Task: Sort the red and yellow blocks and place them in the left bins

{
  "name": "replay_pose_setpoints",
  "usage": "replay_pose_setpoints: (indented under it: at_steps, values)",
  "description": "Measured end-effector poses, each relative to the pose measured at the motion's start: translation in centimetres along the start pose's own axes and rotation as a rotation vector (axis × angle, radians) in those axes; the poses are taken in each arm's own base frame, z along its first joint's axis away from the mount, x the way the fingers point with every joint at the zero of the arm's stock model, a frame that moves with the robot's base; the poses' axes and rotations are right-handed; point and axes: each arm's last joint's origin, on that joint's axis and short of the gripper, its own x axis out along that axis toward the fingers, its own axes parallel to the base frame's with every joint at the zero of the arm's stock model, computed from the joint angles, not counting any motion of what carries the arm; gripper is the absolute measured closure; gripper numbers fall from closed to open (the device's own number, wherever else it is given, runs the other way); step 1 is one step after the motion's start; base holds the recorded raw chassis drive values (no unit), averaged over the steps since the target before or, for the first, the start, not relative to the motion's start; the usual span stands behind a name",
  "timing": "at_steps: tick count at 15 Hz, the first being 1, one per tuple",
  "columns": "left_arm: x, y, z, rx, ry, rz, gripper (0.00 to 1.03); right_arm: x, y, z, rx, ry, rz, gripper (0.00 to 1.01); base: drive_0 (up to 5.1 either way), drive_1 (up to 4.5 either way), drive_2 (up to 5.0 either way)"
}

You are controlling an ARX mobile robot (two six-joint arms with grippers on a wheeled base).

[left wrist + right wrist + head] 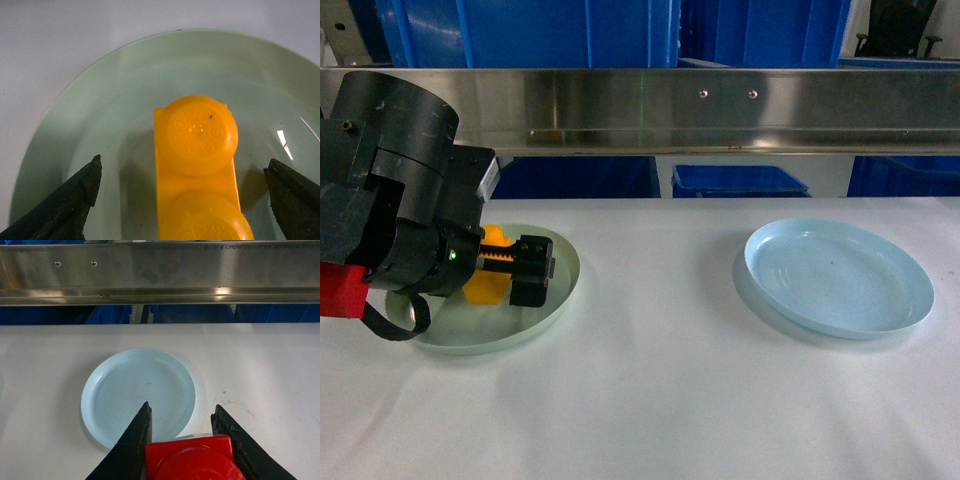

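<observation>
The yellow two-stud brick lies in the pale green plate on the left of the table, directly between the spread fingers of the left gripper, its long axis running along the gripper's line of sight, near to far, so the jaws face its two long sides. Both fingertips stand well clear of the brick, so this pincer is released and holds nothing. It is arriving to take the brick. The right gripper is clenched on the red block, fingers pressed on both sides, held high, well short of the light blue plate on the right. By my reading the red block must next travel left, since that is where the task wants it.
</observation>
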Motion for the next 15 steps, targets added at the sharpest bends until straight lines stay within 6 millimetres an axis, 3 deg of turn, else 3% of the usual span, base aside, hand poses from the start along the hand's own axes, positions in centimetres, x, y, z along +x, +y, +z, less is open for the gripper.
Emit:
replay_pose_setpoints:
  at_steps: [3,4,9,10,13,15]
  values:
    - [0.8,-0.3,0.2,0.026,-0.018,0.009,0.05,0.0,0.0,0.0,0.000,0.000,0.000,0.72,0.0,0.00,0.0]
    - [1.0,-0.1,0.4,0.030,-0.018,0.012,0.10,0.0,0.0,0.0,0.000,0.000,0.000,0.72,0.0,0.00,0.0]
    - [1.2,0.4,0.4,0.032,-0.003,0.006,0.68,0.0,0.0,0.0,0.000,0.000,0.000,0.72,0.0,0.00,0.0]
    - [1.3,0.7,0.5,0.022,-0.007,-0.011,0.74,0.0,0.0,0.0,0.000,0.000,0.000,0.72,0.0,0.00,0.0]
    - [1.1,2.4,0.7,-0.002,-0.042,-0.017,0.74,0.0,0.0,0.0,0.000,0.000,0.000,0.72,0.0,0.00,0.0]
    - [-0.7,4.3,1.3,-0.010,-0.094,-0.017,0.74,0.0,0.0,0.0,0.000,0.000,0.000,0.72,0.0,0.00,0.0]
